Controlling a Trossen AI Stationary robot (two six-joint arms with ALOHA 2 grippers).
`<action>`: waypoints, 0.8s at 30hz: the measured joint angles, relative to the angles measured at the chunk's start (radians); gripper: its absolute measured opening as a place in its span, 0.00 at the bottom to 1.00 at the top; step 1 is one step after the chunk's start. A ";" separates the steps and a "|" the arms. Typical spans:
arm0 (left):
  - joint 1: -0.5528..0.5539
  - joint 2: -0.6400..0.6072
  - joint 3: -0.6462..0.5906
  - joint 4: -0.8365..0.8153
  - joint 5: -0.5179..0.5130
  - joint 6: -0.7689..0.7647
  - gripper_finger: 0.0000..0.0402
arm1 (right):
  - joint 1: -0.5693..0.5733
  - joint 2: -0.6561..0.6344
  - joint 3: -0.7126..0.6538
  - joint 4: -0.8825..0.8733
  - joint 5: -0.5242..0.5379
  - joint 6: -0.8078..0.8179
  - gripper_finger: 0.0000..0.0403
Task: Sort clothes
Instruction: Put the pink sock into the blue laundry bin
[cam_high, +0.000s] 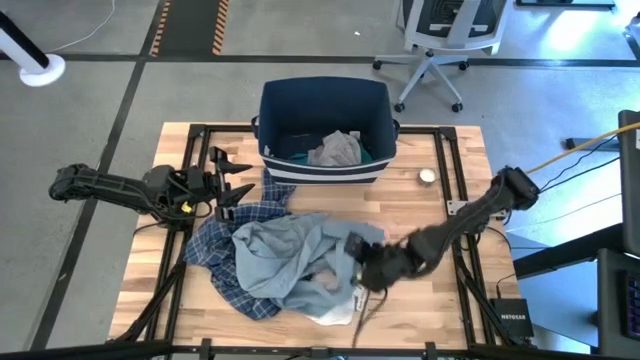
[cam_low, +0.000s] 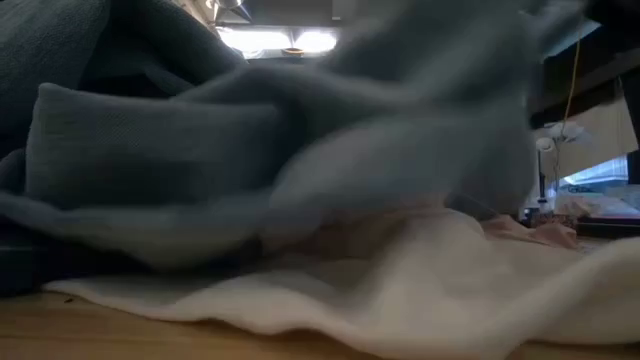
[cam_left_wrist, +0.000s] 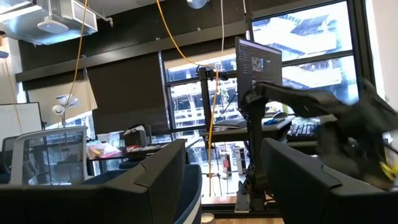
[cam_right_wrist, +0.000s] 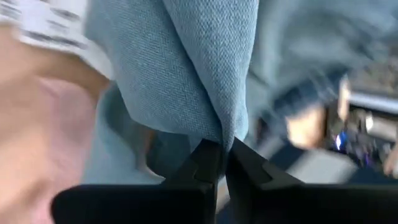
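Note:
A heap of clothes lies on the wooden table (cam_high: 430, 215). A large grey-blue garment (cam_high: 285, 250) is on top, over a blue-and-white plaid shirt (cam_high: 222, 255), a pink piece (cam_high: 322, 283) and a white piece (cam_high: 335, 312). My right gripper (cam_high: 368, 268) is at the heap's right edge, shut on the grey-blue garment (cam_right_wrist: 199, 68). My left gripper (cam_high: 232, 180) hangs open above the table's left side, by the heap's far left corner, with nothing between its fingers (cam_left_wrist: 155, 180). The low view shows the grey-blue garment (cam_low: 250, 130) above the white piece (cam_low: 420, 290). My right gripper pinches a gathered fold of the grey-blue garment (cam_right_wrist: 225, 138) between its two fingers (cam_right_wrist: 202, 165), at the garment's right edge. The fingers slant down from the table's right side. The rest of the garment lies on the heap.
A navy fabric bin (cam_high: 325, 100) stands at the table's far middle with a grey piece (cam_high: 335, 150) and something teal inside. A small round white thing (cam_high: 427, 176) lies to the bin's right. An office chair (cam_high: 440, 45) stands behind the table.

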 joint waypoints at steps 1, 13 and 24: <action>0.000 0.000 0.000 0.000 0.000 0.000 0.52 | -0.022 -0.018 0.027 -0.027 0.009 0.007 0.04; 0.000 0.000 0.000 0.000 0.000 0.004 0.52 | -0.402 -0.112 0.179 -0.015 0.086 0.020 0.04; 0.000 0.000 0.000 -0.001 0.000 0.020 0.52 | -0.506 -0.079 0.180 -0.016 -0.158 0.178 0.11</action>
